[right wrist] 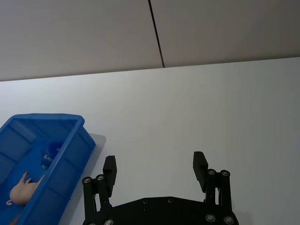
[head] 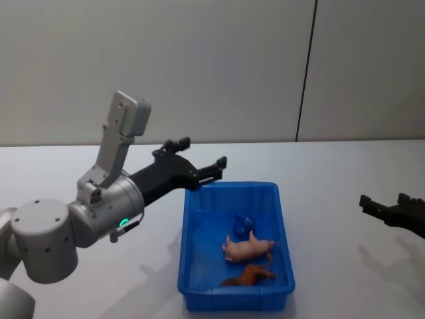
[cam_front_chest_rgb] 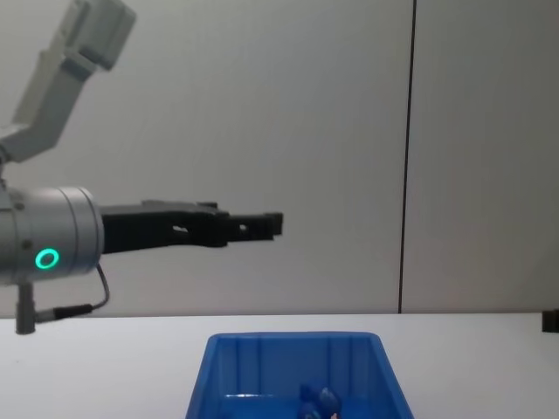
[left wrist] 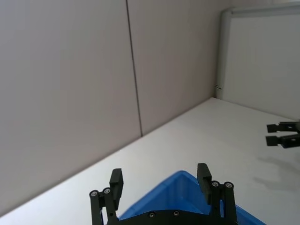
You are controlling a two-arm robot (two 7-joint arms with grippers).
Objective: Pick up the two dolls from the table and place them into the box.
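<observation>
The blue box (head: 232, 187) stands at the table's middle. Both dolls lie inside it: a pale pink pig-like doll (head: 248, 247) and, nearer the front wall, a brown doll (head: 249, 274). The right wrist view also catches the pink doll (right wrist: 22, 192) inside the box (right wrist: 44, 117). My left gripper (head: 201, 151) hovers open and empty above the box's far left corner, well clear of the rim (cam_front_chest_rgb: 293, 337) in the chest view, where that left gripper (cam_front_chest_rgb: 262, 225) hangs high. My right gripper (head: 384, 201) stands open and empty over bare table to the box's right.
A small blue object (head: 244, 224) lies in the box behind the pig. The white table (head: 345, 173) spreads wide around the box, with a grey wall (head: 219, 66) behind it. In the left wrist view the right gripper (left wrist: 282, 134) is far off.
</observation>
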